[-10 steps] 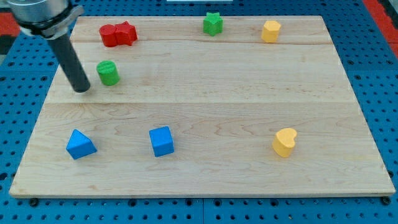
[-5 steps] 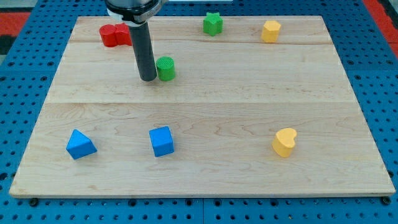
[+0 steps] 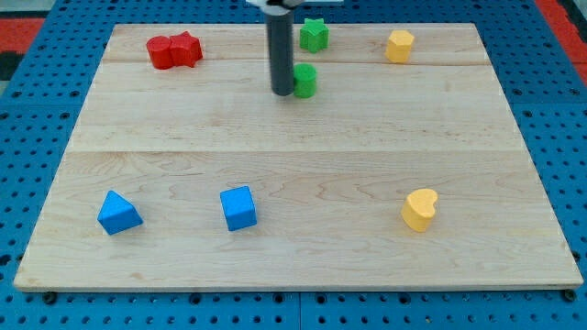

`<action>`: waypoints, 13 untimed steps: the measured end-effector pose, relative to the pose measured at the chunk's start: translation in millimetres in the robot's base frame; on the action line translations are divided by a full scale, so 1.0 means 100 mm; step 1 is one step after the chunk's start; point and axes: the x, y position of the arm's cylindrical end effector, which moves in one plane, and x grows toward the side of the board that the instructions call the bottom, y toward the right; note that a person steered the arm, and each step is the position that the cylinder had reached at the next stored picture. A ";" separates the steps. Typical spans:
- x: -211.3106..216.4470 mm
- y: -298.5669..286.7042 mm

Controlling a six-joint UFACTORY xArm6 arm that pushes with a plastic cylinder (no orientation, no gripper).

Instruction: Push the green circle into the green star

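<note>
The green circle (image 3: 304, 81) stands on the wooden board near the view's top, a short way below the green star (image 3: 314, 35). The two green blocks are apart. My tip (image 3: 282, 92) is down on the board, touching the green circle's left side. The dark rod rises from there out of the view's top.
Two red blocks (image 3: 174, 49) sit together at the top left. A yellow block (image 3: 399, 45) is at the top right and a yellow heart (image 3: 420, 209) at the lower right. A blue triangle (image 3: 118, 213) and a blue cube (image 3: 238, 208) lie at the lower left.
My tip has swept from the left side to the right and upward, pushing the green circle with it to just below the green star. The other blocks have not moved.
</note>
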 end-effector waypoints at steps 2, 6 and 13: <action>0.22 0.12; -0.38 0.49; 0.00 0.67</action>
